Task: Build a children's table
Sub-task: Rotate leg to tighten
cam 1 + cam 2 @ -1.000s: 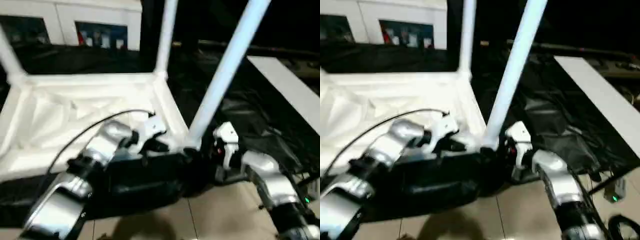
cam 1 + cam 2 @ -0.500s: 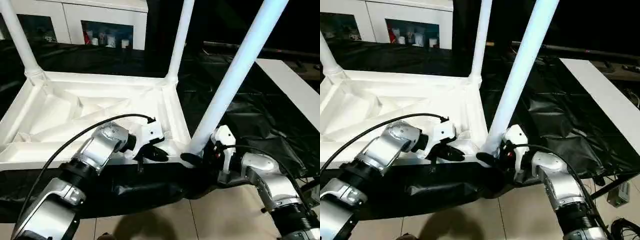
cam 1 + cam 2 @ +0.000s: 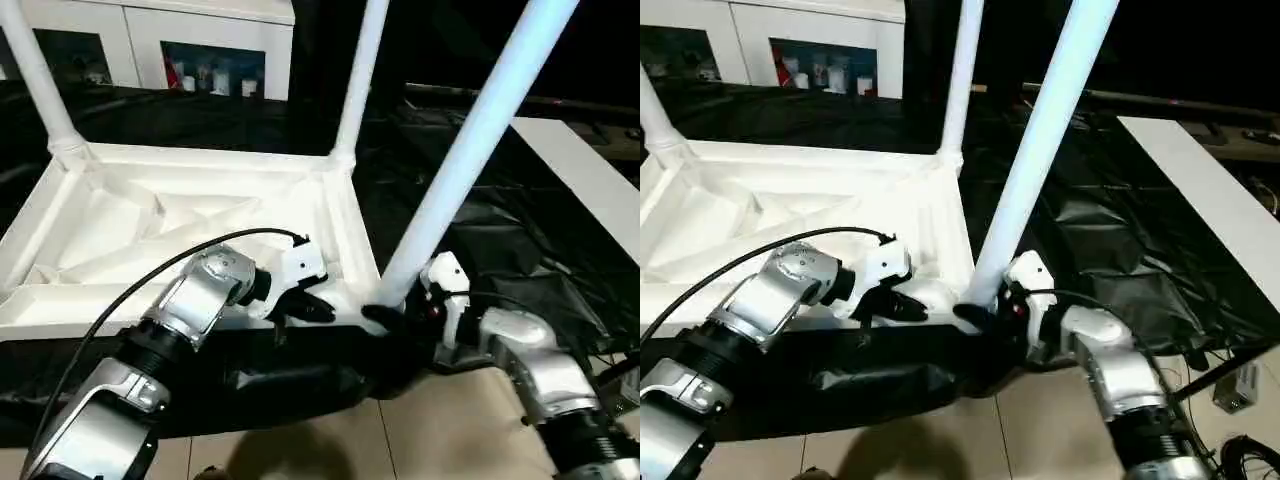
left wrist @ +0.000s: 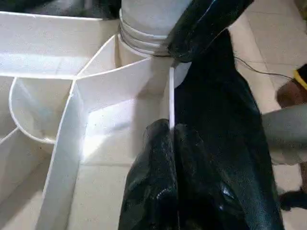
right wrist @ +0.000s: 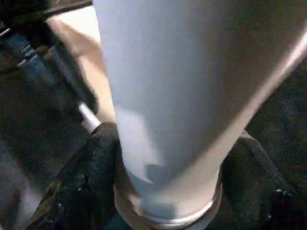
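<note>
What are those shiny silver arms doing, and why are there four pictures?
They belong to a robot building a children's table, which lies upside down on a black-sheeted work table. Two pictures come from cameras on its head, and one from each wrist. The left gripper pinches the thin white rim near one corner, fingers shut. The right gripper has its black fingers on either side of the base of a pale-blue leg standing in the corner socket. Two more legs already point up.

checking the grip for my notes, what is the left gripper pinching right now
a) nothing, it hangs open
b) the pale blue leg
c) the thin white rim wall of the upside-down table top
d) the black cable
c: the left gripper has its black fingers shut on the thin rim wall of the table top, beside the corner socket holding the leg.
</note>
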